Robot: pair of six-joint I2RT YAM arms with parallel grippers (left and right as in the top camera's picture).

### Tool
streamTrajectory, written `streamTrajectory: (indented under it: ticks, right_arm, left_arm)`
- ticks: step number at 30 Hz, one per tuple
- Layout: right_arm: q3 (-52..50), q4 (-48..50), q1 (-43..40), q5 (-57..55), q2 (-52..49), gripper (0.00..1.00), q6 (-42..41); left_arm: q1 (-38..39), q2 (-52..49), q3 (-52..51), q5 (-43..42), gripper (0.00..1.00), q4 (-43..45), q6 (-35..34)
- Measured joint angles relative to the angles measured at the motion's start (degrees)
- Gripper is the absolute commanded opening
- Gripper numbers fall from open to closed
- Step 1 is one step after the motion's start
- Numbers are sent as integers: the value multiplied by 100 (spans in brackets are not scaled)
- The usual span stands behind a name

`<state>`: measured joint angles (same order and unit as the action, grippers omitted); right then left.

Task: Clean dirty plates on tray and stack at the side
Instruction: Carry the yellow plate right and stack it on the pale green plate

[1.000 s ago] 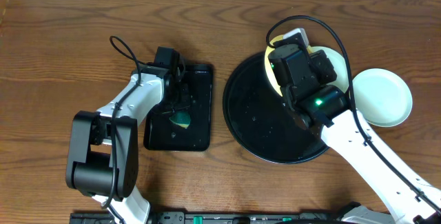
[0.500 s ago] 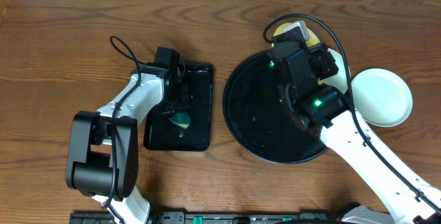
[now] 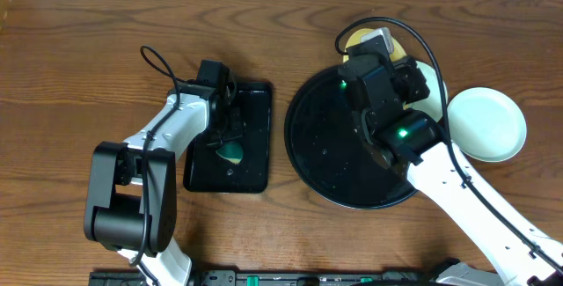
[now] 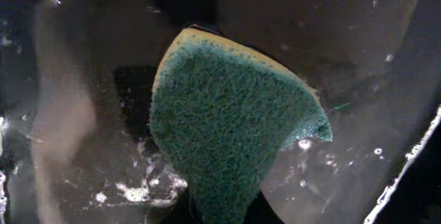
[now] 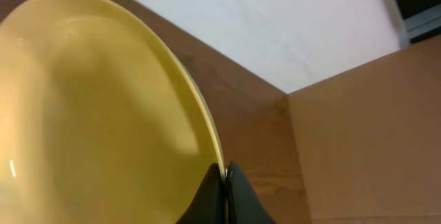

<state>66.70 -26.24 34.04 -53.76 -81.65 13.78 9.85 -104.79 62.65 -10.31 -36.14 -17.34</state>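
My right gripper is shut on the rim of the pale yellow plate and holds it tilted up on edge. In the overhead view the right gripper is at the far rim of the round black tray. Only slivers of the yellow plate show past the wrist. One pale blue-white plate lies on the wood right of the tray. Another pale plate shows partly behind the right arm. My left gripper is shut on a green sponge.
The sponge is over a small rectangular black tray, wet with droplets, left of the round tray. Bare wood tabletop lies to the far left and along the back. A white wall and a cardboard-coloured panel show in the right wrist view.
My right gripper has moved toward the back of the round tray with the yellow plate, which now shows less beside the wrist. The left arm and sponge have not moved.
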Motion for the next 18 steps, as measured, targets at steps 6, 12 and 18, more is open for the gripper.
streamTrajectory:
  ticks: [6, 12, 18]
  right_arm:
    - [0, -538, -363, 356, 0, 1, -1191]
    - [0, -1121, -1458, 1427, 0, 1, -2328]
    - [0, -1408, -2675, 2400, 0, 1, -2999]
  left_arm:
    - [0, 0, 0, 2, 7, -4, 0]
    - [0, 0, 0, 2, 7, -2, 0]
    - [0, 0, 0, 4, 7, -4, 0]
